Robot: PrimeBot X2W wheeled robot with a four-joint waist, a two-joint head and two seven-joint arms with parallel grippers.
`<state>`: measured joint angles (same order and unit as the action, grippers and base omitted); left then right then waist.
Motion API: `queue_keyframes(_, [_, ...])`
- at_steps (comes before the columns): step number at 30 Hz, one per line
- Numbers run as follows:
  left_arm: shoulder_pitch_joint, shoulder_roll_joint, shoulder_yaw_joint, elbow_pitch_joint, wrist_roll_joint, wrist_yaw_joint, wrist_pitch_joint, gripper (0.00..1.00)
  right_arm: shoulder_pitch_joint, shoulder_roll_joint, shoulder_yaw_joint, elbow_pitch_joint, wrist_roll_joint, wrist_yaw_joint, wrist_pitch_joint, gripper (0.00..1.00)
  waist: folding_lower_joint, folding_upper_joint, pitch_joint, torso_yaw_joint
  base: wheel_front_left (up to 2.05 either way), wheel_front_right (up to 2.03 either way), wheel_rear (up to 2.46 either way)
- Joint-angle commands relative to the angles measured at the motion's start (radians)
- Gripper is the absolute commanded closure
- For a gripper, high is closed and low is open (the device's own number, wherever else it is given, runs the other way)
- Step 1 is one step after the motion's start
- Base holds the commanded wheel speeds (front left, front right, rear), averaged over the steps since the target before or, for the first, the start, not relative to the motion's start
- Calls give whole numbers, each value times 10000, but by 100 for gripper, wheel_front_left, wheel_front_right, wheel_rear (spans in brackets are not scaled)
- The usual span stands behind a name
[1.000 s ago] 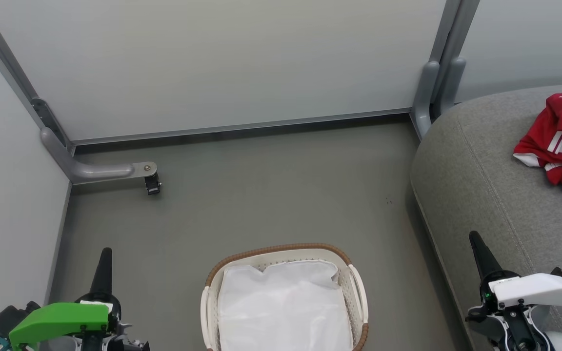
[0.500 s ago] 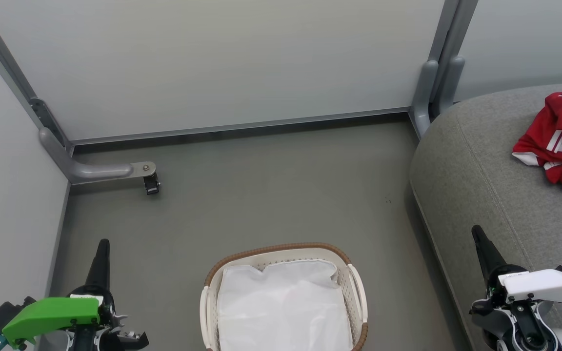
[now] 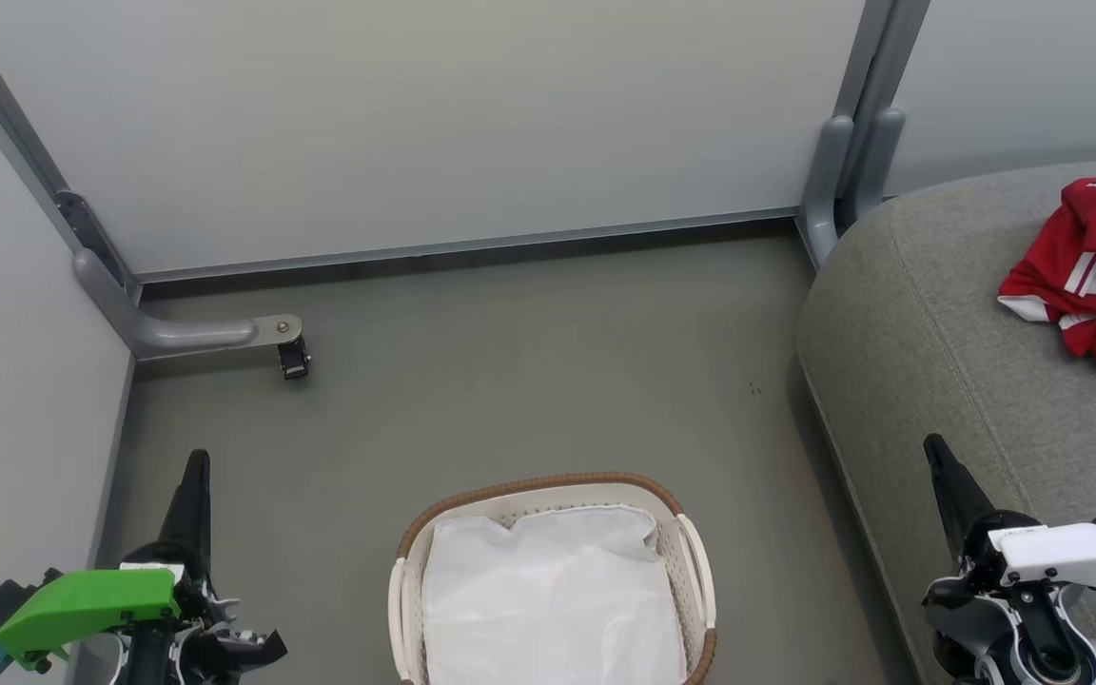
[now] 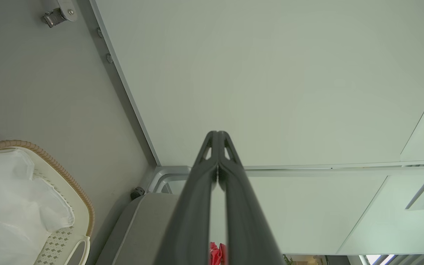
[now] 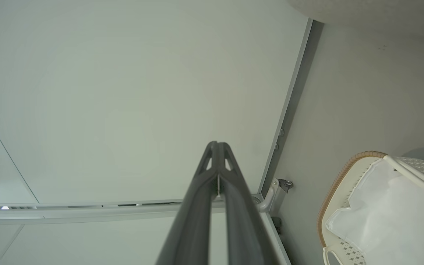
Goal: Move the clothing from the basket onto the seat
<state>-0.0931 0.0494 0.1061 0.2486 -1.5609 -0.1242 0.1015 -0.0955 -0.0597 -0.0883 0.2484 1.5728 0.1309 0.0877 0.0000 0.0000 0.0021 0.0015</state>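
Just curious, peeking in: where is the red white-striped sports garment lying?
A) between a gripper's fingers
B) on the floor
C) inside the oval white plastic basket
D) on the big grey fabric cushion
D: the red white-striped garment lies crumpled on the big grey fabric cushion.

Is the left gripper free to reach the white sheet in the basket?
Probably yes. The left gripper is left of the basket with bare floor between them, and the white sheet lies uncovered at the open top. The gripper is shut, so it would need opening first.
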Motion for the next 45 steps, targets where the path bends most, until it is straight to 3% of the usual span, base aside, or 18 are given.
queue_keyframes(1, [-167,17,70,-43,-211,-79,60,100,-154,-52,-64,-60,218,-3,67,100,0,0,2,-3,0,0,0])
queue_keyframes(45, [-220,15,102,-45,-533,-93,160,100,-160,9,-190,-63,477,-2,230,100,0,0,10,-15,0,0,0])
